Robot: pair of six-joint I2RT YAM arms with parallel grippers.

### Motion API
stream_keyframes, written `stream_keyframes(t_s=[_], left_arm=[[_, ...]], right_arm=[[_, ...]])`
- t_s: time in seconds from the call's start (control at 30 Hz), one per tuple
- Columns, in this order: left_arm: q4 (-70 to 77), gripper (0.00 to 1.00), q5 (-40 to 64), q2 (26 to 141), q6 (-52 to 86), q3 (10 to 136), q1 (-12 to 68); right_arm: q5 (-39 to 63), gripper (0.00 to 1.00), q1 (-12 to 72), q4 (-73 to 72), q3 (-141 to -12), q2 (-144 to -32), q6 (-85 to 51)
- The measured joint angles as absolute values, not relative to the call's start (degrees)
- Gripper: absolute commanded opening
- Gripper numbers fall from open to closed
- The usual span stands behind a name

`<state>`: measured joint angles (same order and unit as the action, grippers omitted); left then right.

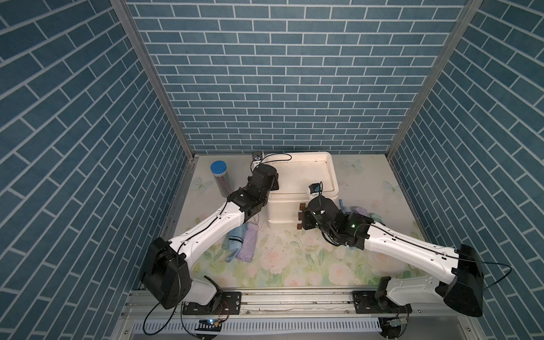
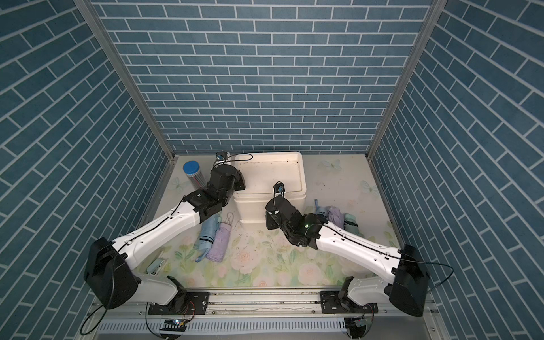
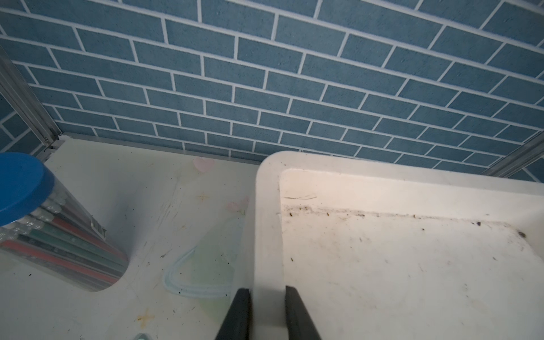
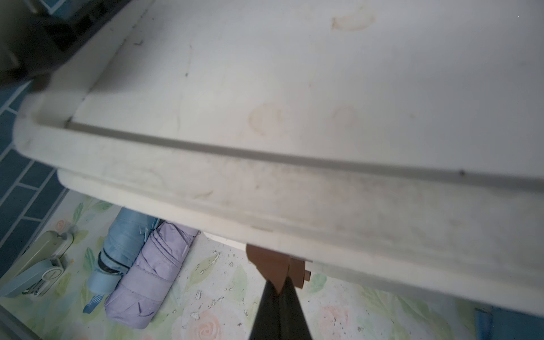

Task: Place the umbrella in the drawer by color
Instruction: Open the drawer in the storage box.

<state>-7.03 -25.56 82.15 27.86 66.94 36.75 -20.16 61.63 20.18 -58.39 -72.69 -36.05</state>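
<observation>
Right, both claws are on the white drawer unit (image 1: 332, 169), which stands at the middle of the tabletop's (image 1: 294, 265) back edge. The left claw (image 3: 268, 291) is clamped over the unit's top rim, one finger outside and one inside. The right claw (image 4: 279, 290) is pinched fully closed on the brown handle (image 4: 269, 263) at the unit's front. The umbrellas all lie out on the tabletop. A blue umbrella (image 1: 235, 240) and a purple umbrella (image 1: 248, 244) touch side by side toward the left edge, partly under the left arm. A second blue umbrella (image 2: 321, 212), a second purple umbrella (image 2: 336, 216) and a green umbrella (image 2: 350, 220) are bunched toward the right edge behind the right arm. A blue-lidded pencil tube (image 1: 220, 179) stands in the back left corner.
</observation>
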Motion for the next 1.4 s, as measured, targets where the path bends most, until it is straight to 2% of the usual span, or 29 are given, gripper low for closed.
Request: stream_keyframes(t_s=[0.57, 1.4], left_arm=[[-7.53, 0.0, -27.66, 82.63, 27.83, 67.48, 37.21], [-7.92, 0.0, -29.58, 83.35, 26.87, 68.12, 37.76]], right_arm=[[-25.91, 0.0, 77.54, 25.45, -51.62, -62.19, -39.46], [-29.71, 0.0, 84.27, 26.5, -48.45, -57.65, -41.58]])
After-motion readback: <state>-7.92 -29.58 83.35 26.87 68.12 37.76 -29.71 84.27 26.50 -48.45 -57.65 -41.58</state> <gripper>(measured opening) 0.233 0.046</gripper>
